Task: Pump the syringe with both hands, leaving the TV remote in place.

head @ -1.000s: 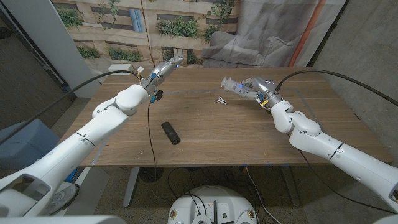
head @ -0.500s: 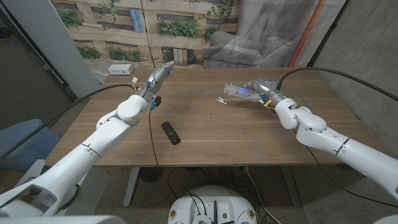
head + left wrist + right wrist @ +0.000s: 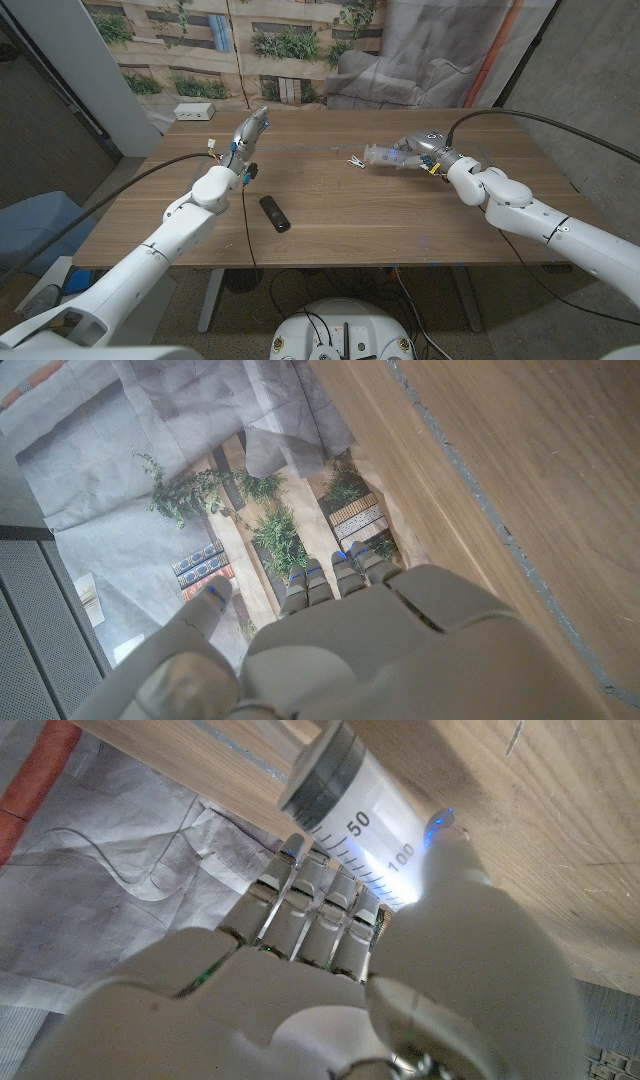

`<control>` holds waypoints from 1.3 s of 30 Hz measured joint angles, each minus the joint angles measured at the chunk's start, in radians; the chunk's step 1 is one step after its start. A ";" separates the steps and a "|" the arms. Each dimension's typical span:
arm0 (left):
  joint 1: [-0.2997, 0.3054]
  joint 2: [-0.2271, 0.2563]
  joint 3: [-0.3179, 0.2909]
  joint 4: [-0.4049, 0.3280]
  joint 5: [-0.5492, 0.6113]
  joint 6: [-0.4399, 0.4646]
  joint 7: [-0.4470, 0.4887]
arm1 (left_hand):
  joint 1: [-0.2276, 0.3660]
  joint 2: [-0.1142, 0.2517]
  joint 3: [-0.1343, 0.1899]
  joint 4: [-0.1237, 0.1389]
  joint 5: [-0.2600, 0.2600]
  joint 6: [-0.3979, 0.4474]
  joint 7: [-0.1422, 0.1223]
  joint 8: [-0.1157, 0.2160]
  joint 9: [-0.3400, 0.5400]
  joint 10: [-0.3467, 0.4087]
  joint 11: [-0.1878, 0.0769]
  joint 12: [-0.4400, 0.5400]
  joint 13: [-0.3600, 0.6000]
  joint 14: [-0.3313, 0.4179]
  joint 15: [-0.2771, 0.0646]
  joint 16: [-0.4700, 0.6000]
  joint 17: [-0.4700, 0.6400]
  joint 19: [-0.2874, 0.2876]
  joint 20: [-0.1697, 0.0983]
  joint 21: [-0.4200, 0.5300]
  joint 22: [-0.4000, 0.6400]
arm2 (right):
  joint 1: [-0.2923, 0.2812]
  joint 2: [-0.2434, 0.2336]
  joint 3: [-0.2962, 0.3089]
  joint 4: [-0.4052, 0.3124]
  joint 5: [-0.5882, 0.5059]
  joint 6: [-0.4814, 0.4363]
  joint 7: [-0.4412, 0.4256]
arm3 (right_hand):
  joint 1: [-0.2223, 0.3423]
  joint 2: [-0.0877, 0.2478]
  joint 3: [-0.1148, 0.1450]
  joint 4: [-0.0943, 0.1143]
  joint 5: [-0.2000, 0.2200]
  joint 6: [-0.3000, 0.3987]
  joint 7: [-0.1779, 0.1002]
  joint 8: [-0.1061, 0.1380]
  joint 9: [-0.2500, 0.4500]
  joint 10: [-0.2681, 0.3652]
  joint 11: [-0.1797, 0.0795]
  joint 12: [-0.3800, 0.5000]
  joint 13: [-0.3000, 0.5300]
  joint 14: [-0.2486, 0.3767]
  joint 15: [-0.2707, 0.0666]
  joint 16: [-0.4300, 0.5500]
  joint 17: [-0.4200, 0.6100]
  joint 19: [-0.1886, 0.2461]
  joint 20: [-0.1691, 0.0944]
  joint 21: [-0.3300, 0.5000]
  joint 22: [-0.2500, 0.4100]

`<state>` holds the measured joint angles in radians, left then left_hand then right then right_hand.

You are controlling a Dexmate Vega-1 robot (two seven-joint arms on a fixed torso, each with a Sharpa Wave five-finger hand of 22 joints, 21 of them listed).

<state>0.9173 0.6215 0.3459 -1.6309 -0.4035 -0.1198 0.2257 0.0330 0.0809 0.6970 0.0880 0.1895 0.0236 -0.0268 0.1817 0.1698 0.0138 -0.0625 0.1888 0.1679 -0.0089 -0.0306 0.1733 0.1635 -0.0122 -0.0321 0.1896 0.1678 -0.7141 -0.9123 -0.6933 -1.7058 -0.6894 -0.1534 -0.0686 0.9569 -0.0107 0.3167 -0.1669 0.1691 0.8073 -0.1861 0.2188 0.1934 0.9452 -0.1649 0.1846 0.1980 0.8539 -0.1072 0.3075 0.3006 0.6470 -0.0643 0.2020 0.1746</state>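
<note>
Your right hand (image 3: 420,148) holds the syringe (image 3: 378,154), fingers (image 3: 312,905) wrapped round its barrel above the table (image 3: 330,215). Your left hand (image 3: 249,128) holds nothing, fingers straight and close together. The TV remote (image 3: 274,213) lies well apart from both.

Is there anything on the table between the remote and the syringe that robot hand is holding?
Mostly bare wood in the head view. A small white clip lies near the syringe, well up from the remote.

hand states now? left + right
Left hand: open, fingers straight, holding nothing.
Right hand: holding the syringe.
</note>
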 measured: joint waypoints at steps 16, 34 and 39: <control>0.010 -0.065 -0.004 0.089 -0.055 -0.066 0.025 | 0.000 0.000 -0.004 -0.004 0.000 0.000 0.000 0.000 0.000 0.000 0.000 0.000 0.000 0.005 -0.005 0.000 0.000 0.000 0.000 0.000 0.000 | 0.017 -0.003 -0.022 0.068 -0.060 0.080 0.002 | 0.000 0.000 -0.008 0.003 0.001 0.000 0.000 0.003 0.006 0.000 0.000 -0.002 0.000 0.000 0.000 0.000 0.004 0.000 0.000 0.000 0.000; -0.014 -0.129 0.010 0.199 -0.110 -0.134 0.002 | 0.000 0.000 0.000 -0.008 0.000 0.005 0.005 0.000 0.000 0.004 -0.004 0.000 0.000 0.011 0.000 0.000 0.000 0.009 0.002 0.000 0.000 | 0.049 0.014 -0.042 0.132 -0.069 0.122 0.042 | 0.000 0.000 -0.018 0.007 0.001 0.004 0.004 0.003 0.006 0.011 -0.011 0.000 0.000 -0.018 0.003 -0.006 0.004 0.000 0.000 0.000 -0.003; -0.020 -0.138 0.016 0.215 -0.118 -0.138 -0.006 | 0.000 0.000 0.000 -0.008 0.000 0.005 0.005 0.000 0.000 0.004 -0.004 0.000 0.000 0.011 0.000 0.000 0.000 0.009 0.002 0.000 0.000 | 0.057 0.018 -0.047 0.144 -0.066 0.131 0.053 | 0.000 0.000 -0.022 0.011 0.001 0.004 0.004 0.002 0.006 0.007 -0.014 0.000 0.000 -0.018 0.004 -0.010 0.002 0.000 0.000 0.000 -0.002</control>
<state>0.8973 0.4837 0.3615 -1.4156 -0.5216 -0.2581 0.2201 0.0329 0.0809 0.6971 0.0799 0.1895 0.0288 -0.0213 0.1817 0.1697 0.0175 -0.0662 0.1888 0.1679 0.0020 -0.0306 0.1733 0.1635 -0.0037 -0.0301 0.1896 0.1678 -0.6567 -0.8938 -0.7402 -1.5619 -0.7555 -0.0223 -0.0156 0.9569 -0.0107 0.2946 -0.1560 0.1699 0.8114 -0.1821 0.2209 0.1989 0.9523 -0.1792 0.1845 0.1980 0.8356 -0.1037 0.2977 0.3031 0.6472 -0.0642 0.2020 0.1721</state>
